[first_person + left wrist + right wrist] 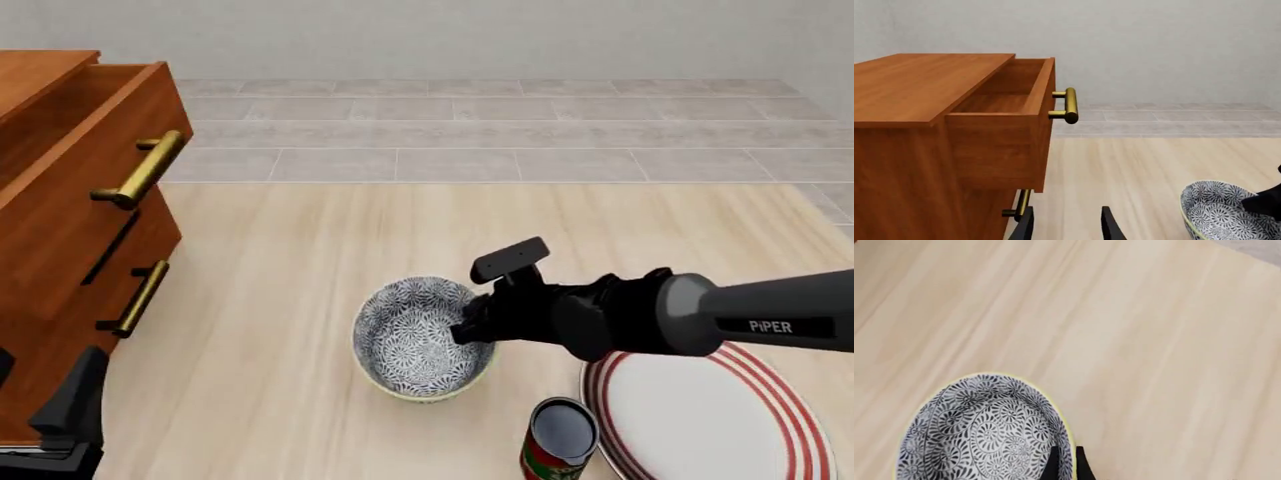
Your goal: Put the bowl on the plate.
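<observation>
The right end effector (470, 328) pinches the bowl (420, 340) rim (plate-side wall) — lift clear, then carry level past the can (558, 440) to the plate (707, 415).

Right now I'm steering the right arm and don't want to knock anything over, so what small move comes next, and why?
Probably lift straight up a little. The right claw looks pinched on the rim of the grey-and-white floral bowl, one finger inside, one outside. The small red can stands between it and the red-ringed white plate, so the bowl should clear the can first.
</observation>
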You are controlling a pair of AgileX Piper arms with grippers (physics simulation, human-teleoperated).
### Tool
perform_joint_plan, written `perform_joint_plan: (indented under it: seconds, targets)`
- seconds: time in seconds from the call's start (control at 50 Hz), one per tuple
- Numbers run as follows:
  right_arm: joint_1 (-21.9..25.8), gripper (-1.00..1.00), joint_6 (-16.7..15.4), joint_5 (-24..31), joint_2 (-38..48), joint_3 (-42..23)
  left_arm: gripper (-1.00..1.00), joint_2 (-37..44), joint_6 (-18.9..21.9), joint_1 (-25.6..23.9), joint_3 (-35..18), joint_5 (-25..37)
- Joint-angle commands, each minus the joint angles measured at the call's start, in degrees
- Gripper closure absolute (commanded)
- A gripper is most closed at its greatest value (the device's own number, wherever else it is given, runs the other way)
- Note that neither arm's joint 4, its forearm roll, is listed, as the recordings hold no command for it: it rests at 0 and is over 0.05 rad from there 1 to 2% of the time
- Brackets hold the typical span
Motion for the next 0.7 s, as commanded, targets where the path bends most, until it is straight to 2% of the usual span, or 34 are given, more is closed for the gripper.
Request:
perform_joint_plan:
  seconds: [0.02, 0.56, 0.7]
  targets:
    - [0.4, 1.00, 0.3, -0.4, -0.1, 1.1, -1.00, 0.0, 0.0, 0.0, 0.0, 0.0]
    - [1.0, 1.00, 0.3, 2.4, -4.5, -1.1, -1.00, 0.0, 0.0, 0.0, 0.0, 0.0]
    - [-0.2, 1.00, -0.6, 3.8, -6.4, -2.0, -1.00, 0.0, 0.0, 0.0, 0.0, 0.0]
